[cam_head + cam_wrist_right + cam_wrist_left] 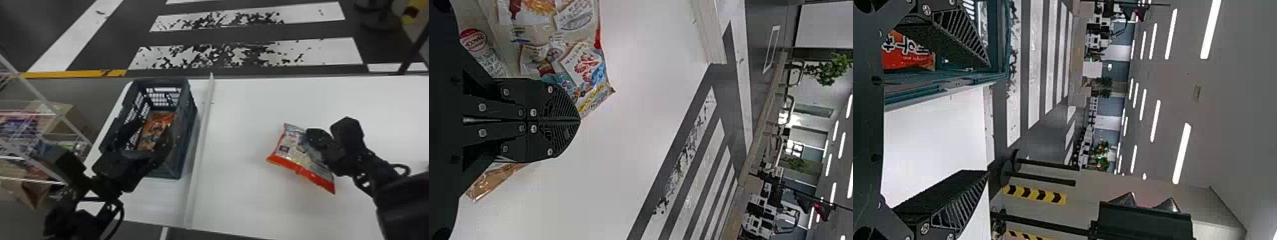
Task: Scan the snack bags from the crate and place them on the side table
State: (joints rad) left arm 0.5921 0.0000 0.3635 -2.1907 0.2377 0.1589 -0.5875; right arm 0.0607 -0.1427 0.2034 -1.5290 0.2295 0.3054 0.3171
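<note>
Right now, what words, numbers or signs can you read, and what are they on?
Red bag in the crate: large white letters, partly hidden, so not quotable in full.
Table bag by the right gripper: print too small to quote.
Yellow strip: black chevrons, no words.

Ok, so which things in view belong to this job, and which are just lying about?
Part of the job:
- crate
- orange snack bag inside it
- red-edged snack bag by the right gripper
- white table

Not part of it, as far as I can judge:
- wire shelf at the left
- cardboard box there
- black posts beyond the table
</note>
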